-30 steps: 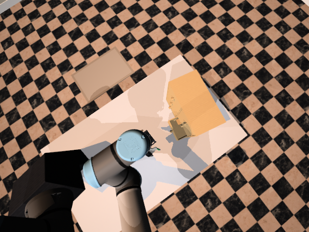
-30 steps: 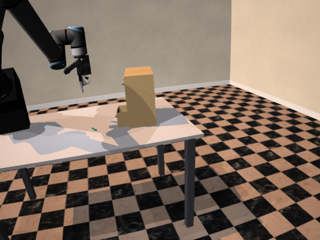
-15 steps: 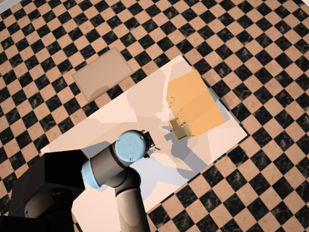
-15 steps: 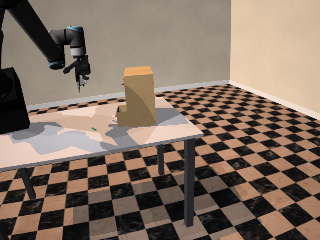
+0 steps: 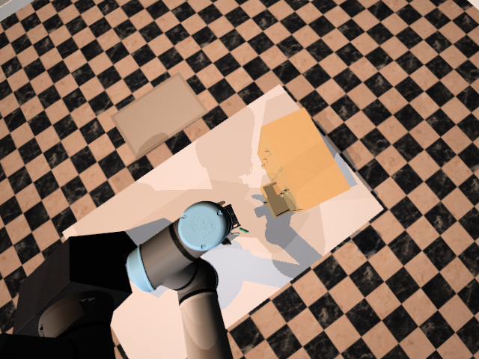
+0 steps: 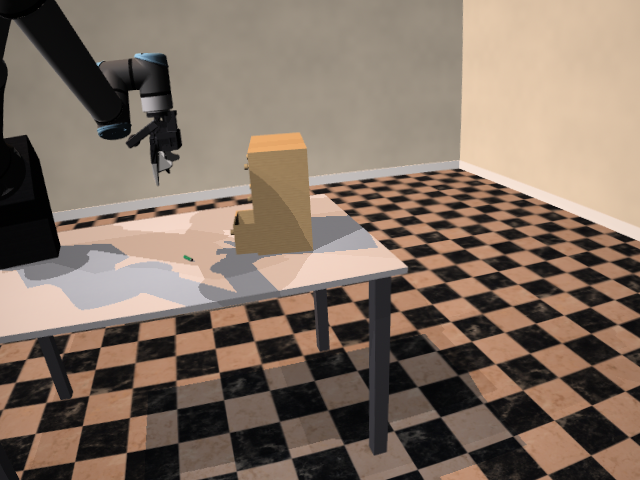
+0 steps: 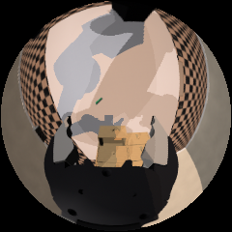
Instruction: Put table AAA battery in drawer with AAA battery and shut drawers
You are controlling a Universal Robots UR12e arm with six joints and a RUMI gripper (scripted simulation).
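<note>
A tall wooden chest of drawers [image 5: 305,158] [image 6: 281,198] [image 7: 132,151] is seen standing upright near one end of the pale worktop [image 5: 174,204] [image 6: 320,273] [image 7: 130,72]. One drawer at its bottom [image 5: 279,200] [image 6: 245,238] [image 7: 112,130] is pulled partly out towards the robot's side, at one end of the chest's front; the drawers above it look shut. Part of the open drawer's inside is exposed to the top view, but whether a battery is held in it cannot be told. The AAA battery to be put away, green with a dark end [image 5: 243,229] [image 6: 188,257] [image 7: 99,101], is left lying on its side on the worktop, in front of the chest and well apart from the open drawer. The claw [image 5: 231,229] [image 6: 164,175] [image 7: 110,116] is held high above the worktop, pointed downwards, with its fingers spread wide and released; nothing is gripped between them. By the arm [image 5: 162,256] [image 6: 69,59], bent at its joints, the claw is carried on the robot's side of the chest, and neither chest nor battery is touched.

Gripper [image 5: 230,218] [image 6: 162,178] [image 7: 110,116] shifting slightly back from chest [image 5: 305,158] [image 6: 281,198] [image 7: 132,154], toward arm's base side, versus one second ago; fingertips swinging same way in exterior view, most of travel falling in first half-second, only small remainder since; in top view near finger sliding off line of sight to green battery [image 5: 243,229] [image 6: 188,257] [image 7: 99,101], so battery now showing clear of it instead of partly covered; finger shadows beside open drawer [image 5: 278,203] [image 6: 245,238] [image 7: 112,141] shifting slightly too
</note>
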